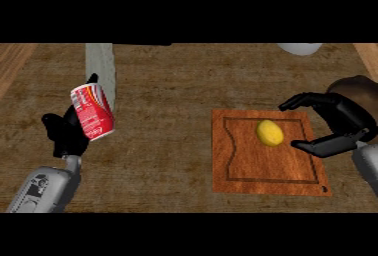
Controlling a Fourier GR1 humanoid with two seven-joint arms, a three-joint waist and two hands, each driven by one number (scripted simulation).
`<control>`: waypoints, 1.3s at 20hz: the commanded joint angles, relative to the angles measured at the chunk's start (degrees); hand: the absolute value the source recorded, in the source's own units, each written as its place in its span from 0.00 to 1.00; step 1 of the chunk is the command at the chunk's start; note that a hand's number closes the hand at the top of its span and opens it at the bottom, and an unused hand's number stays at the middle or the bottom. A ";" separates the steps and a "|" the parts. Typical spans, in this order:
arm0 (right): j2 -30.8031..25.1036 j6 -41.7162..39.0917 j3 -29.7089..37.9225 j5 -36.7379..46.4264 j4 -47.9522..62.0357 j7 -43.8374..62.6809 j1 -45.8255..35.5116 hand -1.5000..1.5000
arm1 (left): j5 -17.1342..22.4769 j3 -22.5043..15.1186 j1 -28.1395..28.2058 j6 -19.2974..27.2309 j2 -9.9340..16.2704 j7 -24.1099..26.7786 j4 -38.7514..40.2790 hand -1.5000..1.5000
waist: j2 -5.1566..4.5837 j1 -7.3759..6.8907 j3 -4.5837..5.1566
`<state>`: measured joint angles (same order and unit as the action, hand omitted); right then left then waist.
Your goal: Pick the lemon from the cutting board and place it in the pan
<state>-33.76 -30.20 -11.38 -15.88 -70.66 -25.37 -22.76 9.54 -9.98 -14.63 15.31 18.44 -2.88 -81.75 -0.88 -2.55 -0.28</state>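
Lemon (270, 133) lies on upper part of cutting board (269, 154), untouched. My right hand (336, 122) at board's right edge, fingers and thumb spread in wide C facing fruit, nothing held; judged pre-grasp approach. My left hand (65, 134) is at left, fingers up, mostly hidden behind red-and-white can (93, 111); whether it holds can, cannot tell. Dark round object (359, 88) behind right hand, probably pan, cut off by edge. White object (300, 48) at top, cropped, unidentifiable.

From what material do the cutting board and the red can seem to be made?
The cutting board looks like reddish-brown wood with a smooth finish: grain streaks and a carved groove show. The red can seems to be printed metal, judging by its glossy label, though plastic is possible.
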 commanded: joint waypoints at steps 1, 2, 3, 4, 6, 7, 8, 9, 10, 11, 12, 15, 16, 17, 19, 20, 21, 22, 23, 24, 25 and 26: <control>-3.96 2.18 4.15 8.74 5.87 -15.88 0.11 0.00 | 2.50 3.74 1.05 -2.78 2.54 3.08 0.01 0.50 | -0.02 0.44 0.00; -7.71 -0.70 6.04 8.27 7.43 -18.32 -1.05 0.00 | 2.49 3.55 -0.85 -1.57 1.60 0.43 -0.69 0.50 | 0.18 1.05 0.01; -9.22 -2.28 6.36 9.57 10.88 -20.96 -2.94 0.00 | 2.09 3.13 -1.94 -1.50 1.12 0.18 0.05 0.50 | -0.04 0.76 0.02; -10.18 -2.14 6.12 11.45 13.55 -22.14 -5.03 0.00 | 1.04 2.39 0.71 -1.37 0.54 3.05 0.28 0.50 | -0.04 0.14 0.08; -12.08 -3.96 3.96 14.38 16.87 -23.19 -9.24 0.00 | 0.85 1.84 -0.60 -0.69 0.37 -0.23 -1.60 0.50 | -0.03 -0.73 0.06; -17.58 -7.46 4.18 14.07 15.00 -22.46 -9.07 0.00 | 1.63 3.14 -1.69 -2.29 1.83 0.01 -0.17 0.50 | 0.10 0.31 0.14; -16.35 -5.97 1.98 16.27 13.34 -21.79 -10.73 0.00 | 0.11 1.45 -0.70 -0.67 -0.27 0.87 -0.39 0.50 | 0.32 0.52 0.19; -17.75 -4.47 1.14 19.21 15.19 -24.60 -11.32 0.00 | 2.18 3.46 -2.32 -2.55 1.32 0.00 -0.37 0.50 | 0.00 -0.17 0.13; -20.23 -5.06 -0.07 20.40 12.66 -23.75 -11.84 0.00 | 1.66 2.33 -0.78 -1.54 0.63 -1.20 -2.45 0.50 | 0.41 -0.07 0.16; -21.62 -5.17 -1.38 22.19 12.92 -22.75 -13.64 0.00 | 1.00 2.58 -0.57 -1.60 0.50 1.02 -0.48 0.50 | 0.20 -0.07 0.23; -21.62 -4.85 -2.86 24.09 14.52 -22.13 -15.90 0.00 | 1.40 3.16 -2.45 -2.10 0.97 -0.18 0.53 0.50 | -0.07 -0.47 0.22; -21.07 -7.26 -3.98 23.75 14.42 -19.97 -19.38 0.00 | 2.00 4.43 2.02 -4.17 1.90 3.34 -0.45 0.50 | 0.51 0.45 0.31; -20.10 -7.33 -3.98 24.10 16.56 -20.77 -21.25 0.00 | -0.05 1.86 -0.92 -1.02 -0.85 -0.45 -1.57 0.50 | 0.48 0.68 0.25; -18.86 -5.13 -4.03 25.43 16.75 -21.16 -21.25 0.00 | 1.84 4.16 0.21 -3.10 1.48 -1.70 -3.00 0.50 | 0.61 0.90 0.26; -16.33 -2.76 -5.12 27.00 17.10 -20.39 -24.40 0.00 | 0.08 3.63 -1.09 -1.88 0.46 -0.81 -1.54 0.50 | 0.54 0.96 0.26; -18.08 -4.30 -5.32 26.75 14.57 -19.73 -24.56 0.00 | 0.31 3.97 1.34 -3.31 0.78 1.73 -0.19 0.50 | 0.67 1.36 0.30; -17.54 -6.04 -4.77 25.99 15.95 -17.34 -28.47 0.00 | 0.52 4.45 0.42 -3.26 0.60 1.48 0.20 0.50 | 0.61 1.12 0.31; -14.89 -2.26 -6.05 28.56 16.35 -18.14 -26.37 0.00 | 1.89 6.39 -1.09 -3.81 1.84 -1.51 -0.83 0.50 | 0.65 1.36 0.28; -13.67 -3.48 -6.17 27.45 15.87 -16.59 -27.29 0.00 | 0.33 5.08 -1.58 -2.09 0.63 -2.39 -1.10 0.50 | 0.69 1.47 0.28; -14.46 -4.98 -6.35 27.13 16.07 -16.86 -27.81 0.00 | 2.04 8.60 -2.04 -5.70 2.73 3.10 5.01 0.50 | 0.53 1.76 0.33; -12.74 -5.63 -6.30 25.33 13.10 -13.96 -26.92 0.00 | 0.49 6.06 -1.94 -3.36 0.56 0.37 2.29 0.50 | 0.80 2.13 0.31; -12.42 -7.59 -7.09 24.91 13.38 -12.80 -28.80 0.00 | 0.98 5.24 1.54 -4.63 0.61 1.58 -0.27 0.50 | 0.85 1.47 0.33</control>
<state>-48.41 -30.05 -17.59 9.88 -56.68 -37.22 -48.81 10.56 -4.45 -15.19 11.66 19.46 -2.24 -81.04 -0.21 -1.12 0.02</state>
